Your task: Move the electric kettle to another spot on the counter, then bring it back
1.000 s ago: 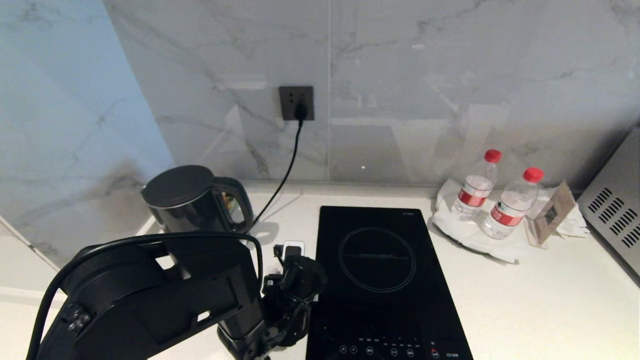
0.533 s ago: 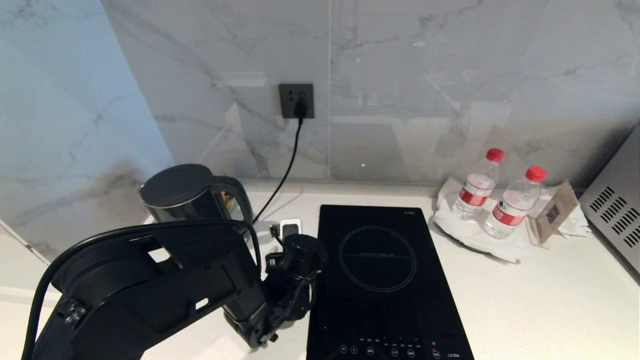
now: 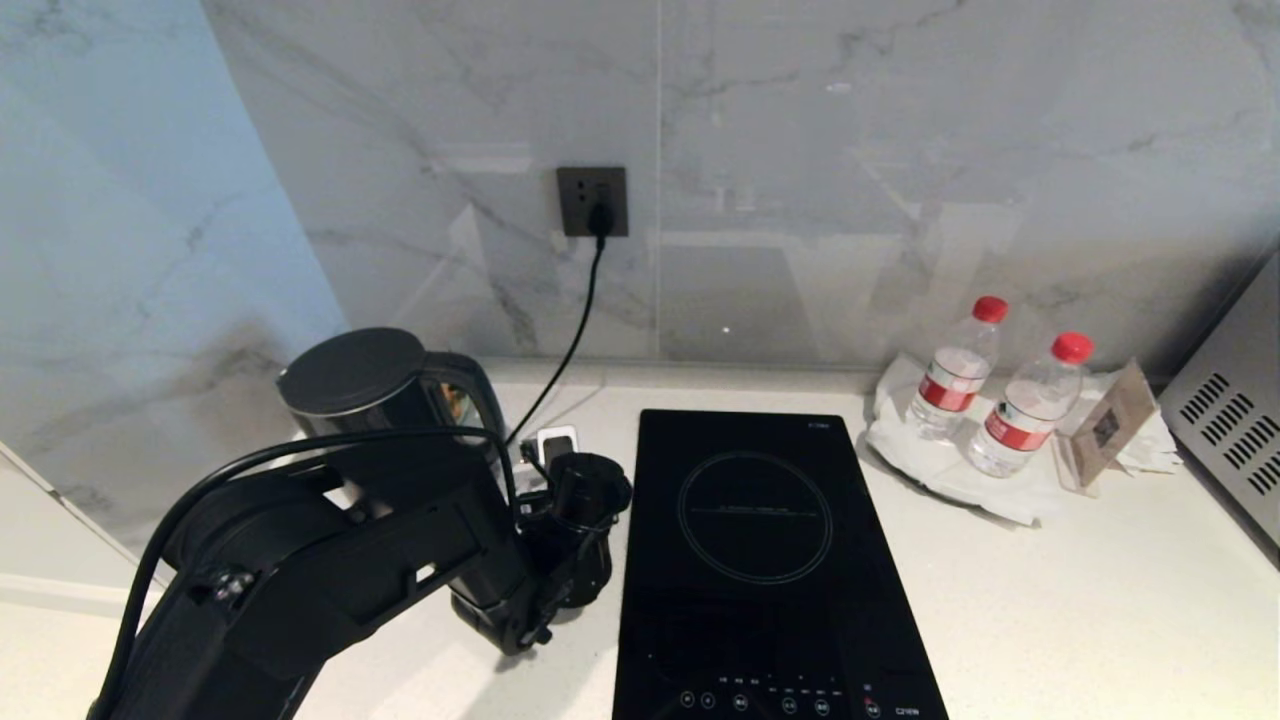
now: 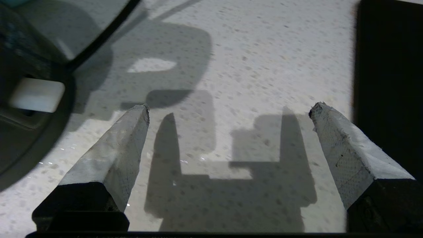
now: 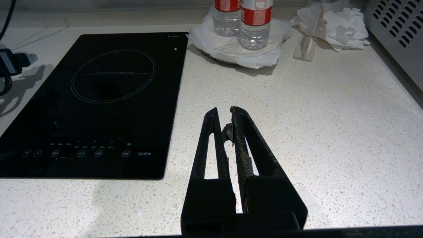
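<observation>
My left gripper (image 4: 229, 109): jaws spread as wide as they go, nothing between them, only speckled stone and my own shadow below.
Where it hangs: low over the counter (image 3: 1050, 600), in the strip between the kettle and the hob, at about 8 o'clock in the head view.
What has just changed: over the last second my left arm has moved slightly up and back toward the wall; the wrist, which sat beside the hob's left edge, is still there.
What that means: I judge this the approach to the first pick-up; neither move of the task has begun.
Electric kettle (image 3: 375, 390): upright at 9 o'clock, in the back left corner by the wall, in the same place as a second ago; its loop handle points toward the hob, partly hidden by my forearm.
Wrist view: a dark round rim with a pale patch fills one edge; I cannot tell whether it is the kettle or its base.
Cord (image 3: 575, 330): runs from the wall socket (image 3: 593, 202) at 12 o'clock down past the handle.
Induction hob (image 3: 760, 560): just beside my gripper, at 6 o'clock.
Water bottles (image 3: 1000, 390): at 3 o'clock, close together.
My right gripper (image 5: 228, 127): parked, fingers pressed together, empty.
Risk: the cord lies near the handle and could snag.
</observation>
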